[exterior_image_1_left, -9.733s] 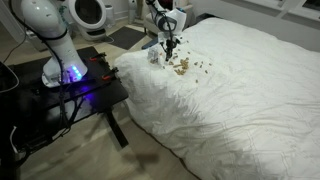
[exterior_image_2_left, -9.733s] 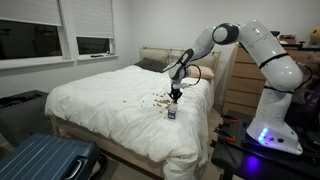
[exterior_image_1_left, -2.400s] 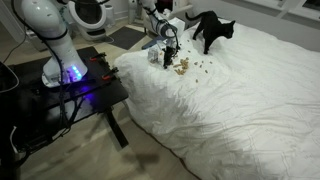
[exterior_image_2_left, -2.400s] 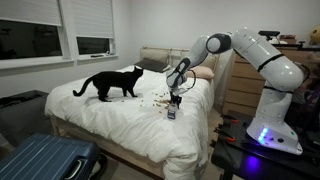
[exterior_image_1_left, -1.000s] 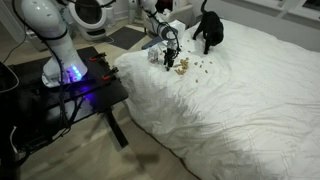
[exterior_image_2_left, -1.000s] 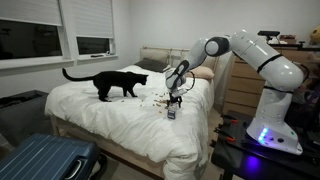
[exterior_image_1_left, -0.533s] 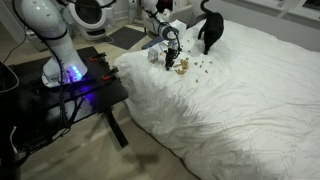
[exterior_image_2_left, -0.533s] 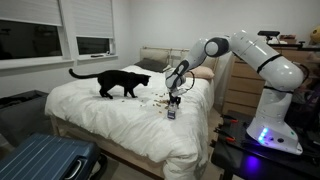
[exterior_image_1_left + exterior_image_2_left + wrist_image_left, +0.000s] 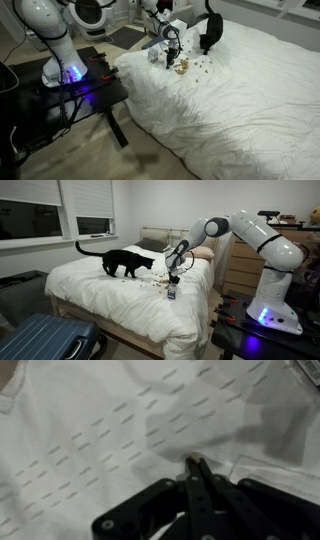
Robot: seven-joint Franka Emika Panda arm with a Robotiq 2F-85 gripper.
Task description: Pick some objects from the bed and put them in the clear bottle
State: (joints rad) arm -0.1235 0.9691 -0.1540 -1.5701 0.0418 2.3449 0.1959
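The tan-brown objects (image 9: 187, 67) (image 9: 158, 280) lie scattered on the white bed (image 9: 240, 100) (image 9: 100, 292) near its edge. My gripper (image 9: 171, 62) (image 9: 175, 278) hangs low over the duvet at the near side of that cluster. In the wrist view my gripper (image 9: 193, 461) is shut, and one tan pellet (image 9: 193, 458) is pinched at the very tips of its fingers above the white duvet. The small clear bottle (image 9: 155, 55) (image 9: 171, 294) stands upright on the bed right beside the gripper.
A black cat (image 9: 210, 32) (image 9: 125, 262) stands on the bed close to the pellets. The robot base sits on a black table (image 9: 95, 85) by the bed. A blue suitcase (image 9: 40, 340) lies on the floor and a dresser (image 9: 240, 265) stands behind the arm.
My gripper has closed slightly, from nearly shut to shut on a pellet, moving lower. The cat has stepped closer to the scattered pellets.
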